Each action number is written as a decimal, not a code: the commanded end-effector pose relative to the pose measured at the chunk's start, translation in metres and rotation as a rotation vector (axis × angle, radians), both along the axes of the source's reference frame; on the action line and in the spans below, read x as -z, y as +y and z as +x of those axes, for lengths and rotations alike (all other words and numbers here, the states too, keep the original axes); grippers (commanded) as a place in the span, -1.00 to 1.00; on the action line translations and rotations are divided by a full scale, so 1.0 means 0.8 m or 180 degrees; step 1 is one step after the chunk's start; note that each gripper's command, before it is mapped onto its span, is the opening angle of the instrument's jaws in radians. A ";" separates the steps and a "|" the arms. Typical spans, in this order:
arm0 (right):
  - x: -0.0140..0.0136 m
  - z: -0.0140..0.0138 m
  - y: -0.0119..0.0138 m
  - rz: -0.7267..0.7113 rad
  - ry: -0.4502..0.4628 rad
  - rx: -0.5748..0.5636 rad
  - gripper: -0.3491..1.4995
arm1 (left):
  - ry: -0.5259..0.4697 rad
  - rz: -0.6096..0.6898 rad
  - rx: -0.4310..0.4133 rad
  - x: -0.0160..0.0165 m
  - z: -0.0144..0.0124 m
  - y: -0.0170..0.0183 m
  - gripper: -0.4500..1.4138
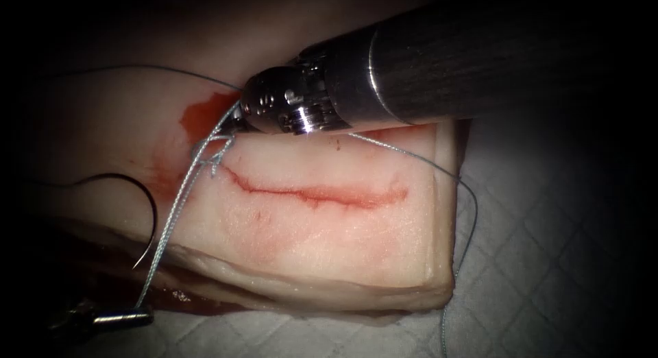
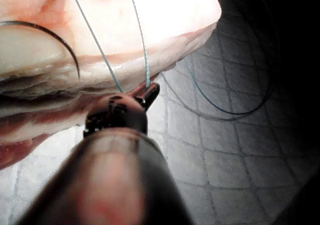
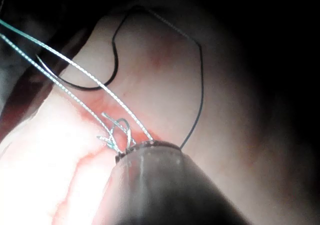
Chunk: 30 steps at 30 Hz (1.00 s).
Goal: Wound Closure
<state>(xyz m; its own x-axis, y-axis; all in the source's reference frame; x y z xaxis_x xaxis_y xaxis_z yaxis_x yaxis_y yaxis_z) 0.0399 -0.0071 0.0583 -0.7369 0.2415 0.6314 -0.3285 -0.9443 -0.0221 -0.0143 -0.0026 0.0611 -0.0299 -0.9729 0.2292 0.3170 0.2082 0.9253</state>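
Observation:
The tissue (image 1: 329, 241) carries a red cut (image 1: 322, 193) running left to right. At the cut's left end sits a knot of pale thread (image 1: 212, 160). Two strands run from it down to my left tool (image 1: 140, 315), whose jaws are shut on the thread (image 2: 147, 80) below the tissue's front edge. My right tool (image 1: 236, 121) comes in from the upper right, its tip right at the knot (image 3: 117, 132). The curved needle (image 1: 149, 221) lies free on the tissue left of the cut, held by neither tool; it also shows as needle (image 2: 65, 42) and needle (image 3: 80, 86).
Red fluid (image 1: 205, 114) stains the tissue beside the right tool's wrist. A long slack thread (image 1: 469, 221) loops off the tissue's right edge onto the white quilted pad (image 1: 548, 262). The right tool's thick shaft (image 1: 466, 63) crosses above the tissue's far side.

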 end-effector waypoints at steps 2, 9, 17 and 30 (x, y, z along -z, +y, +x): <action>-0.0001 0.0012 0.0001 0.0158 0.0048 -0.0266 -1.00 | 0.0011 0.0042 -0.0018 0.0010 -0.0011 -0.0009 -1.00; 0.0007 0.0017 -0.0013 0.0722 0.0251 -0.1532 -1.00 | -0.0053 0.0189 -0.0093 0.0059 -0.0029 -0.0041 -1.00; -0.0001 0.0023 -0.0033 0.1400 0.0435 -0.3039 -1.00 | -0.0028 0.0501 -0.0268 0.0113 -0.0036 -0.0080 -1.00; -0.0069 0.0019 -0.0087 0.1444 0.0519 -0.3910 -1.00 | -0.0030 0.1233 -0.0385 0.0187 -0.0037 -0.0130 -1.00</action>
<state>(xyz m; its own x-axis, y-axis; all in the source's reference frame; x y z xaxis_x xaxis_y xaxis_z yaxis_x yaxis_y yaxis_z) 0.0406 -0.0141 0.0634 -0.2276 -0.7813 0.5812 0.7080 -0.5426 -0.4521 -0.0168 -0.0128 0.0455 0.0930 -0.9836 -0.1545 0.3025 -0.1199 0.9456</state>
